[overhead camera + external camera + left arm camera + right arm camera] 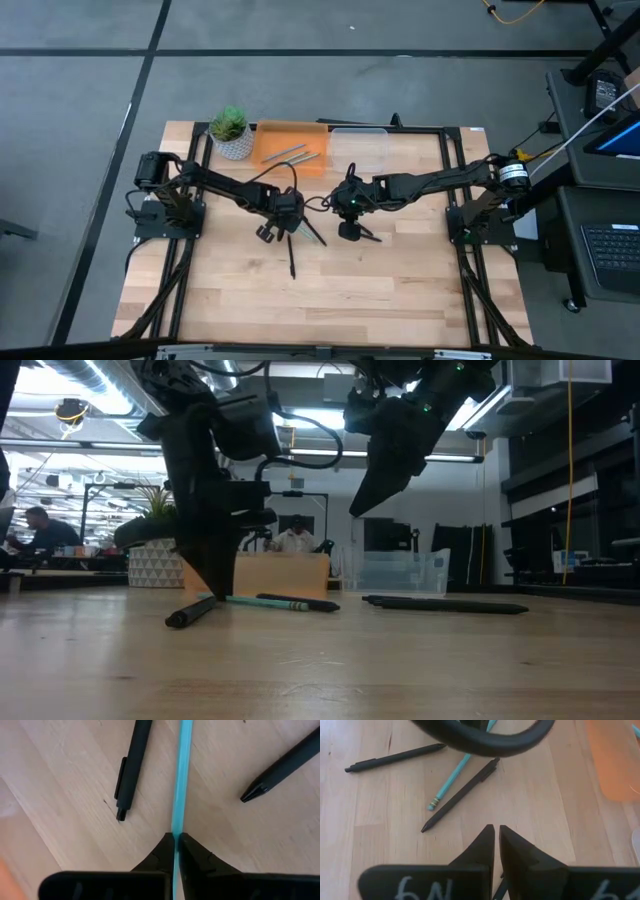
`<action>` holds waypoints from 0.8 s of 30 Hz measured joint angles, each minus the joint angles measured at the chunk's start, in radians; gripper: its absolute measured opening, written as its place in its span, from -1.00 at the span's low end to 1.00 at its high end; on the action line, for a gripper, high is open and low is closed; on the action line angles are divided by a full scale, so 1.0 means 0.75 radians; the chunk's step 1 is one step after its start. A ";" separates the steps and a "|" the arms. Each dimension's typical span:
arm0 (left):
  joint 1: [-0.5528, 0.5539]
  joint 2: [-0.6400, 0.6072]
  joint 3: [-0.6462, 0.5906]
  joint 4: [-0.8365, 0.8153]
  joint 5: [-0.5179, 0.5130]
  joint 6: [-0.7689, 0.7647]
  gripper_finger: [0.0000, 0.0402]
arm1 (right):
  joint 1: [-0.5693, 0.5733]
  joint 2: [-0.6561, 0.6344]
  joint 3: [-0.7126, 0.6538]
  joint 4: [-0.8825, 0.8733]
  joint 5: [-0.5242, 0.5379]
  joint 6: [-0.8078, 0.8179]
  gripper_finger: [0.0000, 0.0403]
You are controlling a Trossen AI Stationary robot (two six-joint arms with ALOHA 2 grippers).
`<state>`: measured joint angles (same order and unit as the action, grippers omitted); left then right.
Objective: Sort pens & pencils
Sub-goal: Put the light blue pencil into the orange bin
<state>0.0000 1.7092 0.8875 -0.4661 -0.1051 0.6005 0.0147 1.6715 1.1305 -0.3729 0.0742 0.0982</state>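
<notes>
A light blue pencil (181,780) lies on the wooden table (400,290) among black pens. My left gripper (176,839) stands steeply over it and is shut on it. One black pen (131,767) lies beside the pencil and another (280,767) on its other side. In the low view the pencil (285,603) rests flat, with a black pen (195,612) in front of it. My right gripper (496,827) hangs shut above the table to the right of the left one, with nothing between its fingers. My left gripper pinches the pencil's shaft (177,827) between its two fingertips. The fingers come from above, pointing steeply down, one on each side of the shaft, so they lie across it. The pencil lies flat on the table.
An orange tray (275,138) with three pencils stands at the far edge, a clear container (358,148) to its right and a potted plant (230,130) to its left. More black pens (291,255) (445,604) lie near the grippers. The near half of the table is bare wood.
</notes>
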 joint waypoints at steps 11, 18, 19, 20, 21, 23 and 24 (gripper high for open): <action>-0.001 -0.047 0.121 -0.216 0.007 -0.085 -1.00 | -0.001 0.000 -0.012 -0.008 0.001 0.002 -0.85; 0.004 -0.048 0.206 -0.281 -0.011 -0.066 -1.00 | 0.003 0.000 -0.073 0.016 -0.016 0.021 -0.85; 0.007 -0.048 0.217 -0.276 -0.012 -0.066 -1.00 | 0.003 0.000 -0.084 0.016 -0.019 0.033 -0.85; 0.007 -0.049 0.223 -0.270 -0.013 -0.066 -1.00 | 0.003 0.000 -0.095 0.019 -0.021 0.039 -0.85; 0.010 -0.050 0.226 -0.276 -0.009 -0.066 -1.00 | 0.003 0.000 -0.105 0.022 -0.021 0.043 -0.85; 0.010 -0.050 0.227 -0.278 0.004 -0.064 -1.00 | 0.003 0.000 -0.120 0.030 -0.022 0.062 -0.85; 0.010 -0.050 0.227 -0.278 0.007 -0.061 -0.99 | 0.003 0.000 -0.122 0.032 -0.028 0.067 -0.85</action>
<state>0.0074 1.6714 1.0576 -0.6746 -0.0999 0.5551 0.0170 1.6718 1.0390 -0.3491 0.0535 0.1482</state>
